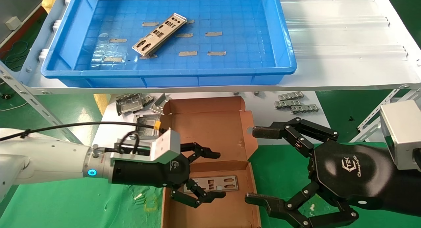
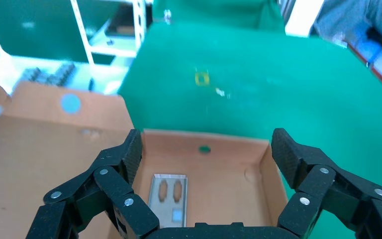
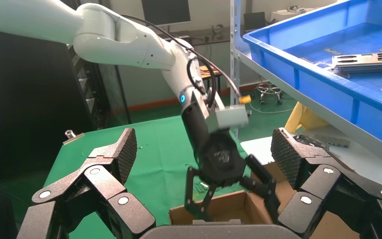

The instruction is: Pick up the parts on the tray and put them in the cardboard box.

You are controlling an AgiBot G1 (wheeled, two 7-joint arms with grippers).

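One silver plate [image 1: 159,34] lies tilted in the blue tray [image 1: 286,50] on the upper shelf. A second plate [image 1: 213,183] lies flat on the floor of the open cardboard box [image 1: 210,123] and shows in the left wrist view [image 2: 167,199]. My left gripper [image 1: 219,174] is open and empty, just above that plate inside the box. My right gripper [image 1: 252,164] is open and empty, just to the right of the box over the green mat. The right wrist view shows the left gripper [image 3: 231,201] over the box and the tray [image 3: 323,84] with its plate [image 3: 368,60].
Chunky grey brackets [image 1: 130,104] lie on white paper left of the box lid. Small ribbed strips [image 1: 296,103] lie to the lid's right. The shelf's front edge [image 1: 210,88] overhangs the box's far end. Green mat [image 1: 82,201] surrounds the box.
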